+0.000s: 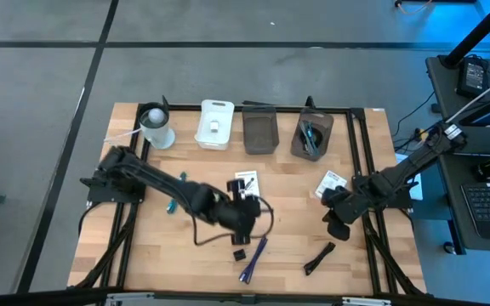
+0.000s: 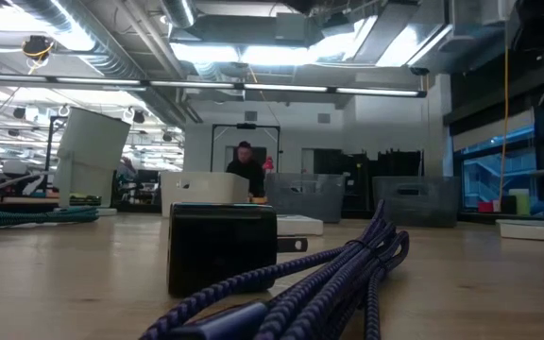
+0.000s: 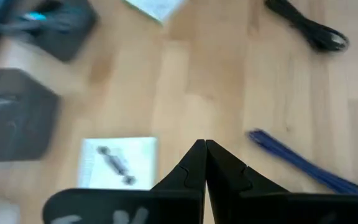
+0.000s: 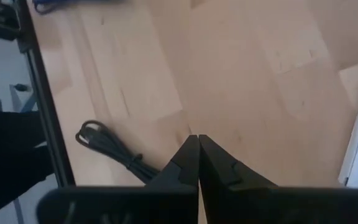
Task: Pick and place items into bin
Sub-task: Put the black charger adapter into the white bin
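My left gripper [image 1: 247,217] is shut and hovers mid-table; in its wrist view the fingertips [image 3: 204,148] hold nothing. Beside it lies a white printed card [image 3: 118,162], flat on the wood [image 1: 246,181]. A purple braided cord [image 1: 253,259] and a small black cube [image 1: 239,253] lie toward the near edge; they fill the low view as cord [image 2: 348,274] and cube [image 2: 222,247]. My right gripper [image 1: 339,223] is shut over bare wood [image 4: 194,140], between a black coiled cable [image 4: 110,148] and a second white card [image 1: 332,183]. A teal braided cable lies under the left arm.
Along the far edge stand a white lamp [image 1: 156,127], a white bin [image 1: 214,125], a grey bin [image 1: 259,132] and a grey bin with items in it [image 1: 313,136]. Black frame rails run along the table's sides. A person [image 2: 246,170] is in the room beyond.
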`<state>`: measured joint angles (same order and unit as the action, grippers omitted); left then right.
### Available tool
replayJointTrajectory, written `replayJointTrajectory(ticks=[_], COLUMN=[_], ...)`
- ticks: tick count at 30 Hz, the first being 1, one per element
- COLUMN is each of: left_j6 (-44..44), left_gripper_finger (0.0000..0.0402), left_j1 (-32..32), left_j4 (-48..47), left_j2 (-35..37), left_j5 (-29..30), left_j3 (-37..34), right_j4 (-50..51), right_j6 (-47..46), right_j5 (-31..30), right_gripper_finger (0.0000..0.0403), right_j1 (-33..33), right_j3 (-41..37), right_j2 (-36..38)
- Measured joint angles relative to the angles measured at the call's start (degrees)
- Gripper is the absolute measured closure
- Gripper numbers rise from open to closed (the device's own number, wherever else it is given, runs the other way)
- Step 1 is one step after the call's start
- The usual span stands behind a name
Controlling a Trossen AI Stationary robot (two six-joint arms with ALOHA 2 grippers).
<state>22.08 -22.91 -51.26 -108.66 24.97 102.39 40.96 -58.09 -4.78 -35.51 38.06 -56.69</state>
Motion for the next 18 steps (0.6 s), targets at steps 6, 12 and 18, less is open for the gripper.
replayJointTrajectory(ticks=[6, 12, 18], left_j6=[1.96, 8.04, 11.44], left_gripper_finger=[0.0390, 0.0341, 0.0277], left_j1=[-3.11, -3.92, -4.12], left_j4=[-1.83, -1.75, -1.23], left_j2=[-6.40, -8.94, -10.62], left_j5=[-5.56, -7.51, -11.97], left_j3=[3.32, 3.32, 3.31], right_j4=[1.82, 2.00, 2.02], right_j6=[4.30, 3.76, 2.85], right_j5=[-0.12, -0.12, -0.12], right_gripper_finger=[0.0399, 0.0399, 0.0399], right_j1=[-2.00, -2.47, -2.47], right_j3=[0.00, 0.00, 0.00], right_j2=[-0.14, -0.24, -0.26])
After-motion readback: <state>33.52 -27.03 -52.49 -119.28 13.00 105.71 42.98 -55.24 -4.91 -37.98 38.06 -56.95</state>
